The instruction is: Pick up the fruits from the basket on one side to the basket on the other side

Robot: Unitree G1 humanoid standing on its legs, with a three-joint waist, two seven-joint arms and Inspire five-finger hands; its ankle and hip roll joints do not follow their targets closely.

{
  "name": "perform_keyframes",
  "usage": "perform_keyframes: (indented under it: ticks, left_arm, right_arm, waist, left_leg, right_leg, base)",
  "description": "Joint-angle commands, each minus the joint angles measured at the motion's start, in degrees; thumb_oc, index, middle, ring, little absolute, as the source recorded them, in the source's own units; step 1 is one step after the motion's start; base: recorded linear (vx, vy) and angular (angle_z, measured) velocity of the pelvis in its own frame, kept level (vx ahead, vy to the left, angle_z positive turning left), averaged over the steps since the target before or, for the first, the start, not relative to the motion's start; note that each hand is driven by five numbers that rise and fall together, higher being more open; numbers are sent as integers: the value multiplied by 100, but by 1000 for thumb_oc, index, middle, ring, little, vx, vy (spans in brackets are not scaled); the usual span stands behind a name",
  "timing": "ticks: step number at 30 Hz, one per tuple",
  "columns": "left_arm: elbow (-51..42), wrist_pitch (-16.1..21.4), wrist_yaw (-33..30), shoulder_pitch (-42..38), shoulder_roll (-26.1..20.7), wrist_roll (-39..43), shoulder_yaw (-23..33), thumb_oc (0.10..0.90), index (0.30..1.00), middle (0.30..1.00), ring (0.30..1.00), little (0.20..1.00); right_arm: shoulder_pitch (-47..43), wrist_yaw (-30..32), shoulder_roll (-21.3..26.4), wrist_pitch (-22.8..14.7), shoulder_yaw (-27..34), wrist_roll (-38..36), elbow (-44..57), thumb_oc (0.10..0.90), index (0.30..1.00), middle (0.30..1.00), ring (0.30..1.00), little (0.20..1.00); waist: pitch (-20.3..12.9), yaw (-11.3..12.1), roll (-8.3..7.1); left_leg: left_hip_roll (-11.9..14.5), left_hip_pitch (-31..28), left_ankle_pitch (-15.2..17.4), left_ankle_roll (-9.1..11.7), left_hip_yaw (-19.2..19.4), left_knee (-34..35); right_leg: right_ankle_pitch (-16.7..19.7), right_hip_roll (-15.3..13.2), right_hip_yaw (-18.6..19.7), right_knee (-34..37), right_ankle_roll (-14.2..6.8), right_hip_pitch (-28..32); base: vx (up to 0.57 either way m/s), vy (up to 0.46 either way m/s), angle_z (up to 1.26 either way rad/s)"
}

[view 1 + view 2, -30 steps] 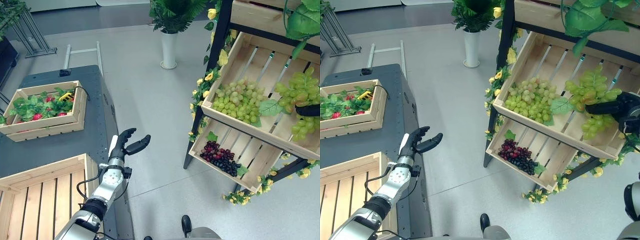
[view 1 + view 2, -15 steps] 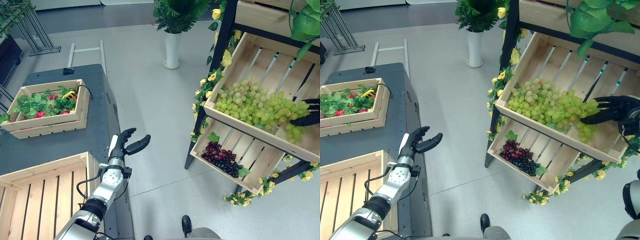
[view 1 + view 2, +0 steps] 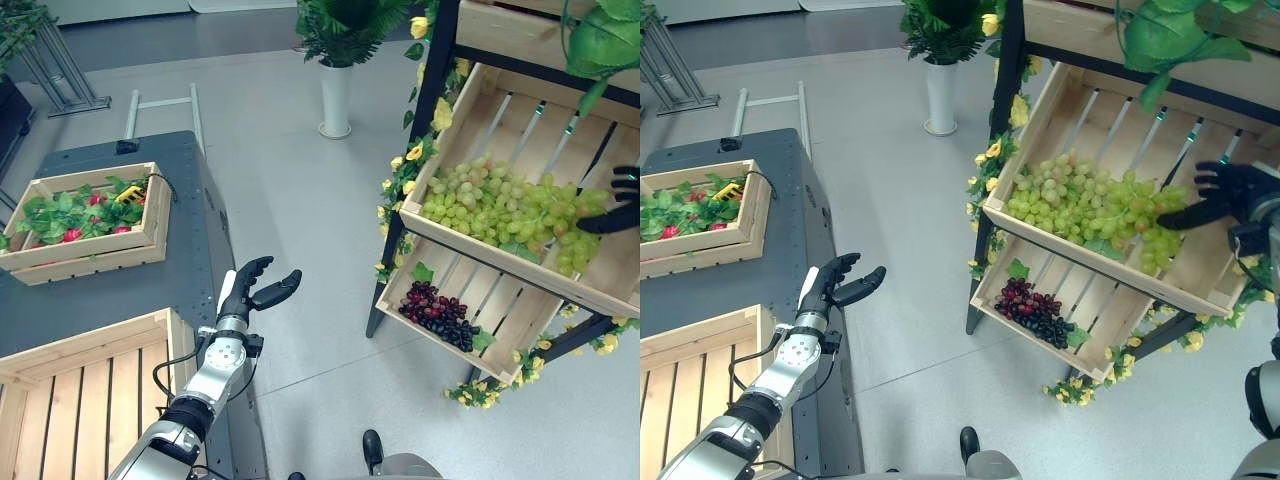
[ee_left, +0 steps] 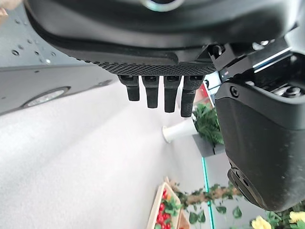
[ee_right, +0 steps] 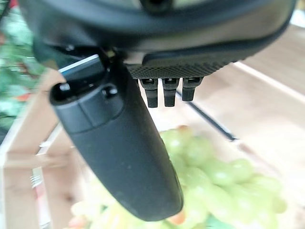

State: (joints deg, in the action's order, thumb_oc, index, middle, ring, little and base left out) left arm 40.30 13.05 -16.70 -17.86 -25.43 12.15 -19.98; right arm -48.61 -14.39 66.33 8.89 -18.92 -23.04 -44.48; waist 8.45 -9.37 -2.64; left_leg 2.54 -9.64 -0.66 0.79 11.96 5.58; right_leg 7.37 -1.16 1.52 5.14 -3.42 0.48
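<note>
Grapes are the fruit here, and going left to right: at nine o'clock a wooden crate of red fruit and leaves (image 3: 85, 218) sits on my grey bench (image 3: 110, 290), with an empty slatted crate (image 3: 85, 400) at seven o'clock. My left robot hand (image 3: 255, 288) hangs off the bench edge, fingers loose and empty. At three o'clock the green grapes (image 3: 1095, 205) lie heaped in the upper shelf crate (image 3: 1110, 110); dark grapes (image 3: 1035, 312) lie in the lower crate (image 3: 1095, 322). My right robot hand (image 3: 1225, 192) is spread, released, possibly brushing the bunch's right end.
</note>
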Motion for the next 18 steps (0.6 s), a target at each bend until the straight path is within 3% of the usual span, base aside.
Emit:
perform_keyframes:
  ticks: [1, 8, 11, 18]
  left_arm:
    - [-208, 468, -8, -624, -234, 12, -110, 800, 900, 900, 900, 900]
    - [-184, 389, -13, -558, -138, -73, 67, 800, 900, 900, 900, 900]
    - [-150, 336, -19, -587, -80, -132, 160, 800, 900, 900, 900, 900]
    - [-87, 313, 4, -553, 52, -153, 221, 800, 900, 900, 900, 900]
  right_arm:
    - [-253, 775, 71, -970, 338, -333, 1008, 800, 900, 900, 900, 900]
    - [1101, 853, -583, -1248, 1309, -97, 2719, 800, 900, 900, 900, 900]
    - [1691, 578, -1134, -1162, 1635, -118, 3671, 800, 900, 900, 900, 900]
    - [2032, -129, -1701, -784, 1689, -538, 4659, 800, 900, 900, 900, 900]
  waist:
    - [-575, 87, -121]
    - [-581, -111, -7]
    - [-562, -235, 62]
    - [-576, -346, 170]
  left_leg:
    - [-183, -27, 830, -100, -46, -117]
    - [-181, -83, 882, -135, 89, -116]
    - [-181, -102, 908, -156, 184, -129]
    - [-179, -120, 967, -164, 345, -182]
  right_leg:
    - [-928, 63, 138, -307, -141, 368]
    - [-948, 78, 275, -322, -161, 361]
    - [-949, 80, 346, -339, -182, 338]
    - [-959, 77, 424, -364, -206, 317]
  base:
    - [-2, 11, -4]
    - [4, 10, -6]
    - [-6, 12, -3]
    - [11, 19, -12]
